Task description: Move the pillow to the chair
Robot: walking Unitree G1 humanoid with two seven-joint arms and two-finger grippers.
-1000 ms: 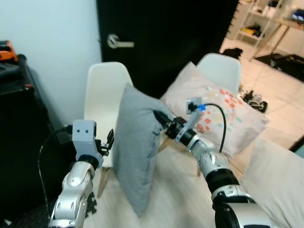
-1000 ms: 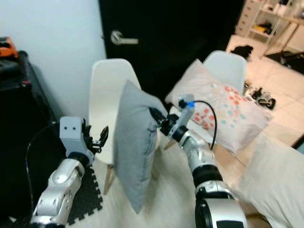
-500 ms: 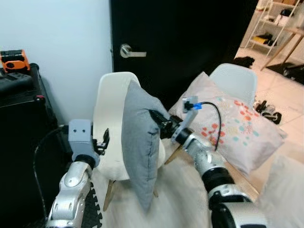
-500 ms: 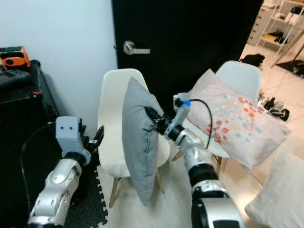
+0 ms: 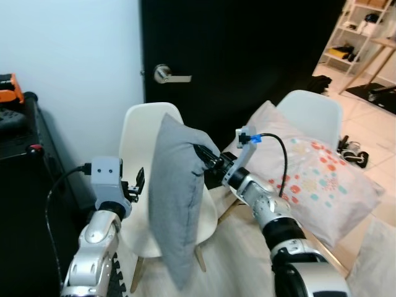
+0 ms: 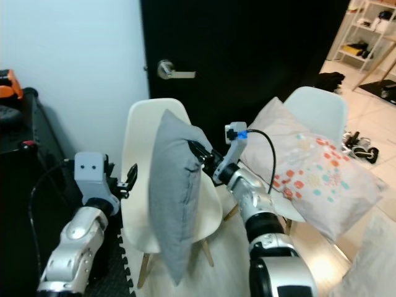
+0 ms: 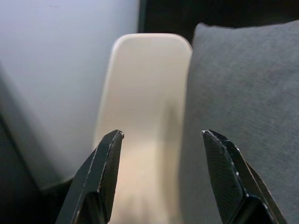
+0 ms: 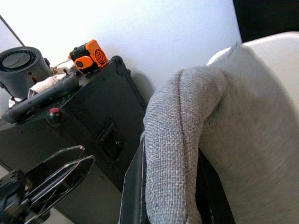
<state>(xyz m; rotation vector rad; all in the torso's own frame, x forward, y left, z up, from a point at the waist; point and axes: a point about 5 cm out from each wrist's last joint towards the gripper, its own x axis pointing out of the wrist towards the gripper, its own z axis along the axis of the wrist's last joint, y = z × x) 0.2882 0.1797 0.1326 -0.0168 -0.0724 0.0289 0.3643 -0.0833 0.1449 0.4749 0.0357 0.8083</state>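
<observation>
By the black door (image 5: pixel 247 55), the right gripper (image 5: pixel 203 159) pinches the grey pillow (image 5: pixel 175 207) upright over the white chair (image 5: pixel 137 154); left gripper (image 7: pixel 161 179), at 9 o'clock, spread wide.

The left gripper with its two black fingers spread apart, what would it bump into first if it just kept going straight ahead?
Probably the white chair: its backrest sits between the left gripper's open fingers. The grey pillow lies just beside that line and might brush one finger first; depth is unclear.

Chair seat partly blocked
The white chair (image 5: pixel 141 162) is fronted by the hanging grey pillow (image 5: pixel 176 198); a second chair with a patterned pillow is at its right
</observation>
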